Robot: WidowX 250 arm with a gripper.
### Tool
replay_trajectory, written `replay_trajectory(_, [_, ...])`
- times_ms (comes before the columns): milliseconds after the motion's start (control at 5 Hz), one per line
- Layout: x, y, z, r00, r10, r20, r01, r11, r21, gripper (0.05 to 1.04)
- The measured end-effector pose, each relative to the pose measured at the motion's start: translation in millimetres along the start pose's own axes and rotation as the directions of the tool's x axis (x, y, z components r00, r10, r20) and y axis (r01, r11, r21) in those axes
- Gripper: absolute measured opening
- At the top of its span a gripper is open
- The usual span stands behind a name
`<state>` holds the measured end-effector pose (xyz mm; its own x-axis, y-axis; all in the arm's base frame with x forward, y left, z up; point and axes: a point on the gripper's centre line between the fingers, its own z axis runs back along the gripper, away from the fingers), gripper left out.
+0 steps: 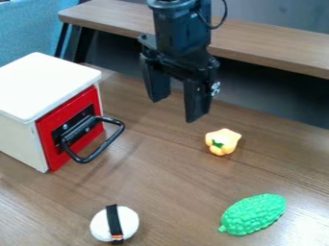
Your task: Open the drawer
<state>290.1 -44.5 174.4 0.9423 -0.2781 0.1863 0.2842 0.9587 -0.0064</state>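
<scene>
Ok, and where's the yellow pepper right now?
In the camera view, the yellow pepper lies on the table right of centre, below the gripper in the picture and above the green bumpy toy.

no words, labels, numbers or signs can be read; the white marks [216, 88] on the gripper [175, 111] are too small to make out.

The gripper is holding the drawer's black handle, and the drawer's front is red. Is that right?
Not quite. The camera view shows that the gripper isn't holding the black handle. It hangs open over the table, apart from the handle. The drawer's front is red, just as you said.
</scene>
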Motion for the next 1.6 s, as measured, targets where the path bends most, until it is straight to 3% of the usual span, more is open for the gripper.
replay_trajectory(600, [-1,1,-25,0.997,-0.004,-0.083,0.003,1.000,-0.013,0.999])
replay_trajectory(800, [-5,23,-32,0.993,0.055,-0.109,-0.054,0.999,0.009,0.999])
replay_trajectory(1600, [-45,89,-59,0.977,0.171,-0.124,-0.157,0.981,0.111,0.999])
